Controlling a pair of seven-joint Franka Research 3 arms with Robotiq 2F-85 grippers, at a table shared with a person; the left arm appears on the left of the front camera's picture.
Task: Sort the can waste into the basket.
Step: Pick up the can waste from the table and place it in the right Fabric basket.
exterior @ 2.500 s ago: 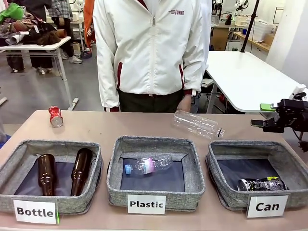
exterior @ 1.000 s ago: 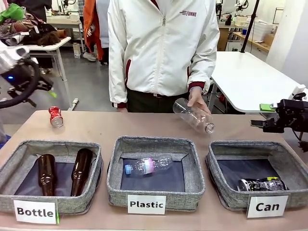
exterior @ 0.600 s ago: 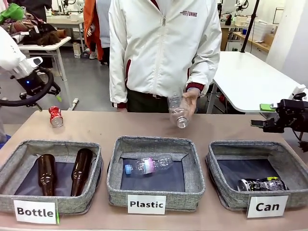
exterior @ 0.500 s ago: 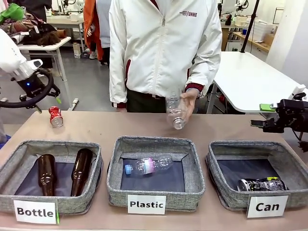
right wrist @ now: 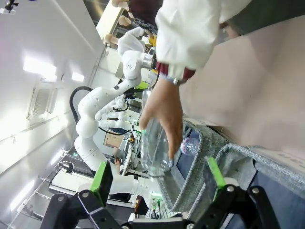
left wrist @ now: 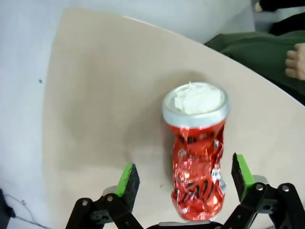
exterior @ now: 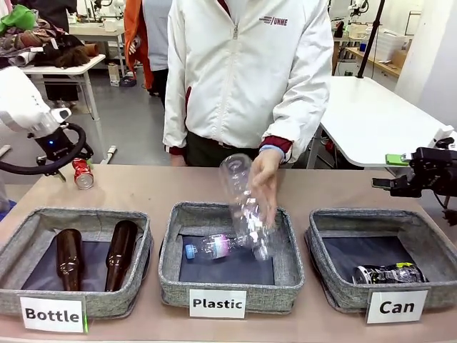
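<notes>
The crushed red can (exterior: 83,174) lies on its side on the table at the far left. In the left wrist view this red can (left wrist: 198,157) is between the green pads of my open left gripper (left wrist: 184,175), which touch nothing. The left arm's wrist (exterior: 48,137) hangs just above and left of it. The dark can (exterior: 389,274) lies in the "Can" basket (exterior: 323,239) at the right. My right gripper (exterior: 391,174) hovers beyond that basket's far right corner, and my right gripper (right wrist: 158,176) stands open and empty.
A person's hand (exterior: 263,182) lowers a clear plastic bottle (exterior: 241,200) into the "Plastic" basket (exterior: 171,246), where another clear bottle (exterior: 214,246) lies. Two brown bottles (exterior: 93,257) lie in the "Bottle" basket (exterior: 18,239).
My left arm has come down from the upper left to the red can. The person has carried the clear bottle from the table's far side down into the Plastic basket. The right arm has stayed still.
</notes>
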